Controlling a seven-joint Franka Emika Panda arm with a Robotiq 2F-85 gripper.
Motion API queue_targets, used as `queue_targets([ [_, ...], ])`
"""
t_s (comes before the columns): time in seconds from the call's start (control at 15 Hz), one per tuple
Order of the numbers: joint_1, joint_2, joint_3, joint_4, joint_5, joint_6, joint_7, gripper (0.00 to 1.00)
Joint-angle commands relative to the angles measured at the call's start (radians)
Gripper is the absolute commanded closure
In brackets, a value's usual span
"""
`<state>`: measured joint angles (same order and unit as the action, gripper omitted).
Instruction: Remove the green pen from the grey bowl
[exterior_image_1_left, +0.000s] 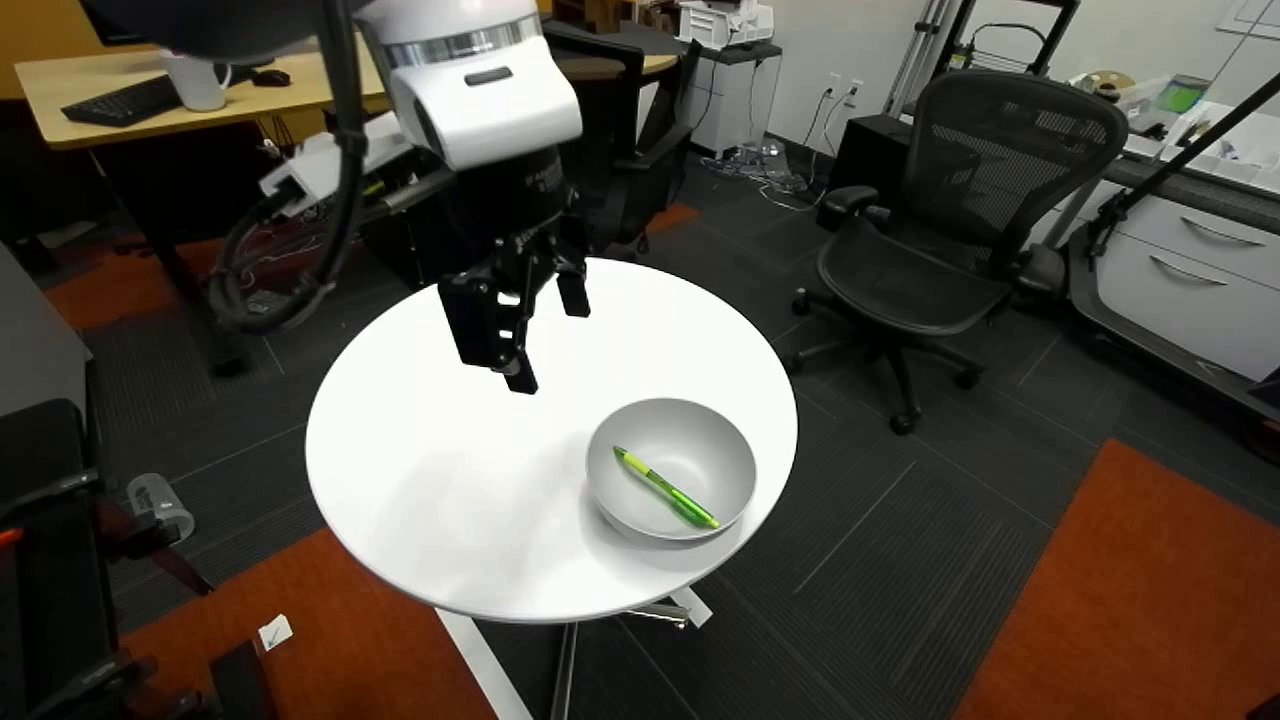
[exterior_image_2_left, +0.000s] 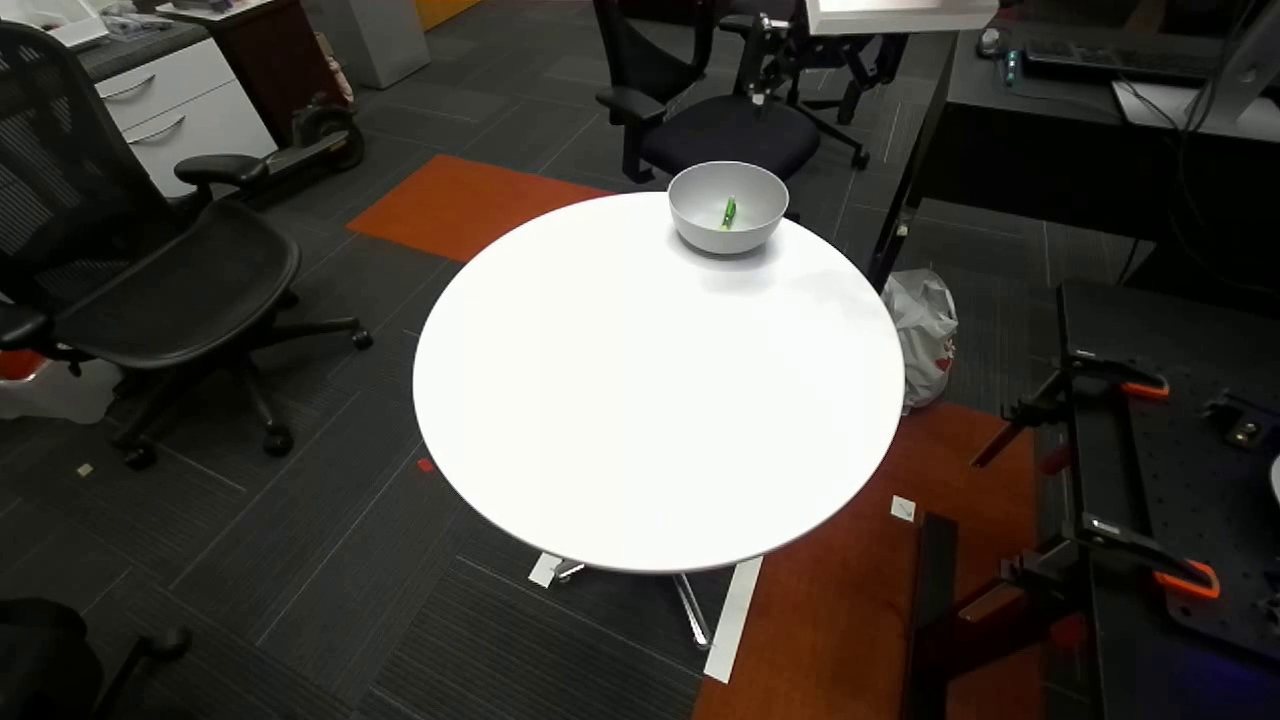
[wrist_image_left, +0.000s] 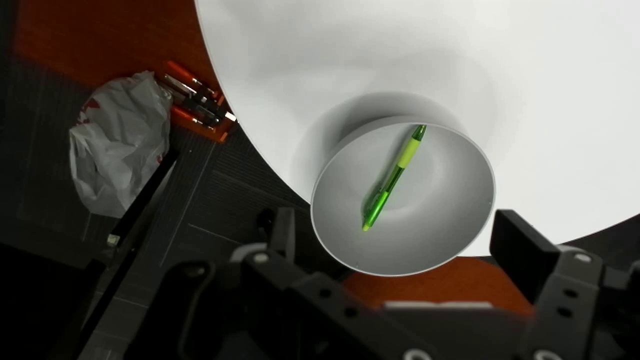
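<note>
The round, smooth, light grey bowl stands near the edge of the round white table, whose broad surface spreads away from the bowl's other side. The slim, bright green pen lies slantwise inside the bowl, below the black two-fingered gripper, parted wide and higher than the bowl.

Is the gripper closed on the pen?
No, in the wrist view the gripper stands open and the green pen lies in the grey bowl.

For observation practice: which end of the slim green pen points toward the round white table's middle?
The end of the pen with the yellow-green grip; the bright green end points toward the table's edge.
</note>
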<state>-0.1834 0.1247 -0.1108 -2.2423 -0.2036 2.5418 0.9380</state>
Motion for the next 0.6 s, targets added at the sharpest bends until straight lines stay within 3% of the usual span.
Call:
queue_targets([
  [0.0, 0.039, 0.102, -0.040, 0.078, 0.049, 0.030, 0.080, 0.00],
  [0.53, 0.064, 0.313, -0.080, 0.242, 0.212, 0.039, 0.103, 0.00],
])
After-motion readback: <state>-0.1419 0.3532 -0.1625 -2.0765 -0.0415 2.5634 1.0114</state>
